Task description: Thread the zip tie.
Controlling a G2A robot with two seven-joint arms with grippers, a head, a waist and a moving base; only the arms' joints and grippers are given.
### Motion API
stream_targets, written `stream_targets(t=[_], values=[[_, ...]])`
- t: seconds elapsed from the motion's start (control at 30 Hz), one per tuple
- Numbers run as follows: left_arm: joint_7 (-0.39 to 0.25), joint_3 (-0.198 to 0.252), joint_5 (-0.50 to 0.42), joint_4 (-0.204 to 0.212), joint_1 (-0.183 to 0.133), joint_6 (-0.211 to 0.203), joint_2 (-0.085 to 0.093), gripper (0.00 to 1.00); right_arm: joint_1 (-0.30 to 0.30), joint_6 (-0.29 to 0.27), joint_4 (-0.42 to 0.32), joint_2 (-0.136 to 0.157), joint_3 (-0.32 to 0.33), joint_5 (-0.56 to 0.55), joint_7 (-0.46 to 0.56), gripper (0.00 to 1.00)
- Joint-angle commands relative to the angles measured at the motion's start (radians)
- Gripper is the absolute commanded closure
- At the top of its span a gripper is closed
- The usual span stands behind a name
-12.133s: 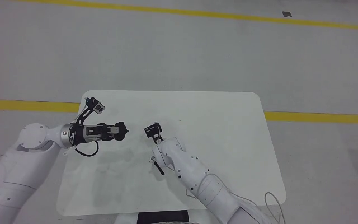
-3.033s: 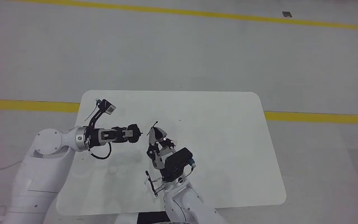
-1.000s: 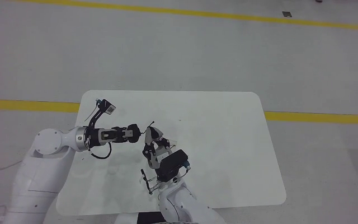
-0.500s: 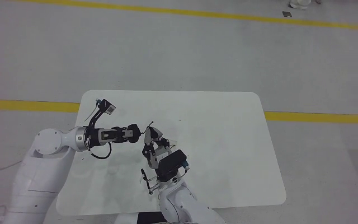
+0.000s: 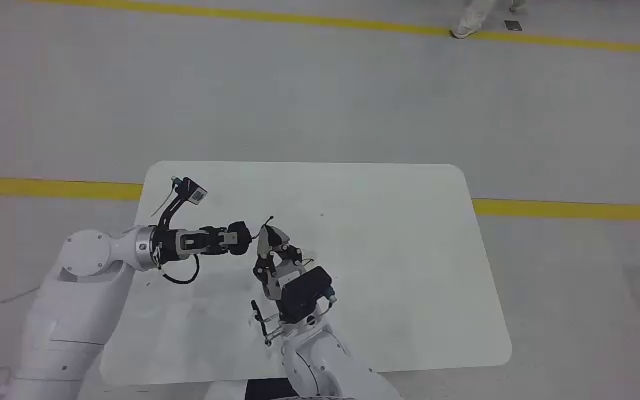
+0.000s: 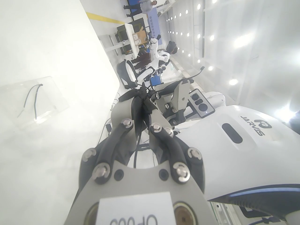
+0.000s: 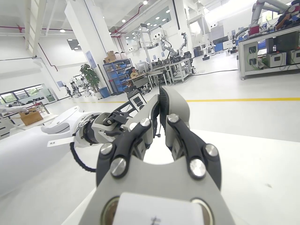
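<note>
My right gripper [image 7: 160,99] is shut on a thin black zip tie [image 7: 160,120], which runs up between its fingers and sticks out past the tips. My left gripper [image 6: 140,95] is shut on a small black piece at its fingertips, apparently an end of the zip tie [image 6: 140,92]. In the top view the left gripper [image 5: 247,238] and right gripper [image 5: 264,238] meet tip to tip above the table's left half. The zip tie's [image 5: 267,223] free end pokes up beside them. The spot where the tie ends meet is hidden by the fingers.
On the white table [image 5: 400,220], beyond my left gripper, lies a clear plastic bag [image 6: 14,108] with a loose black tie [image 6: 32,94] inside. The table's right half is bare. The right arm's body stands close behind the grippers at the near edge.
The right gripper has edged slightly toward the left gripper with the zip tie. The left arm has stayed put.
</note>
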Motion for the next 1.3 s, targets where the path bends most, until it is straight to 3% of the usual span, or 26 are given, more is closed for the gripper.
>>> stream_targets(t=[0.0,1.27], values=[[0.000,0.000,0.000,0.000,0.000,0.000,0.000,1.00,0.000,0.002,0.002,-0.001,0.000,-0.003,-0.001,1.00],[0.000,0.000,0.000,0.000,0.000,0.000,0.000,1.00,0.003,-0.019,0.023,-0.016,0.011,-0.007,0.008,1.00]])
